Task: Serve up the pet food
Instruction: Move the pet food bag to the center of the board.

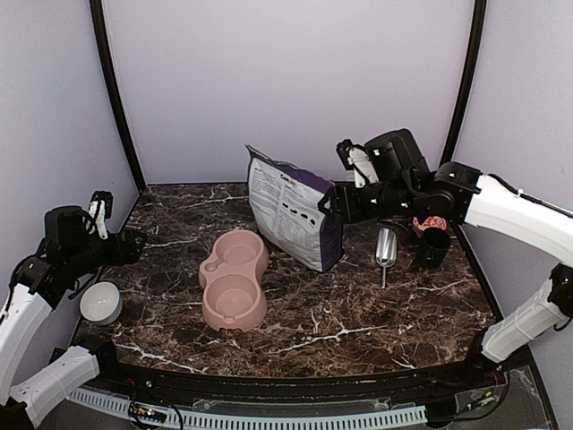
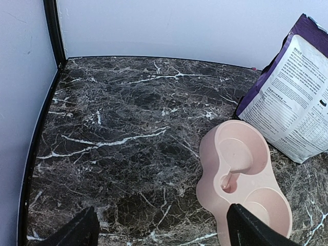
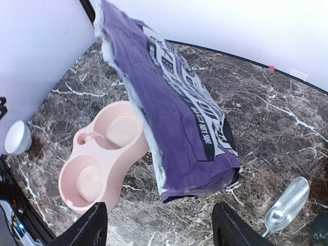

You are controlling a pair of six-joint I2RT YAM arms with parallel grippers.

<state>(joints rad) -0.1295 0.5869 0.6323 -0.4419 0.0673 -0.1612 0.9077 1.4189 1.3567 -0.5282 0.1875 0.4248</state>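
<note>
Near left, a small round white bowl [image 1: 100, 302] sits on the dark white-veined marble surface [image 1: 358, 313]. Above and slightly beyond it hovers the left gripper [image 1: 130, 245]. Its black fingers [image 2: 82, 233] are spread wide and hold nothing.

At centre lies a pink plastic double bowl [image 1: 235, 279]; both of its round wells look bare.

Right of centre, a silver metal scoop [image 1: 386, 248] lies flat with its handle toward the near edge. A black cylindrical cup [image 1: 435, 248] stands upright just beside it, to the right.

Beyond the pink bowl, a purple-and-white printed bag [image 1: 294, 210] stands upright, with a slight lean. The right gripper [image 1: 329, 204] hangs at the bag's upper right edge. Its fingers [image 3: 89, 228] are spread apart, with nothing between them.

Far right, the reddish pet food [image 1: 433, 223] shows just behind the black cup, below the right arm. It is too small for single pellets, or whatever holds it, to be told.
</note>
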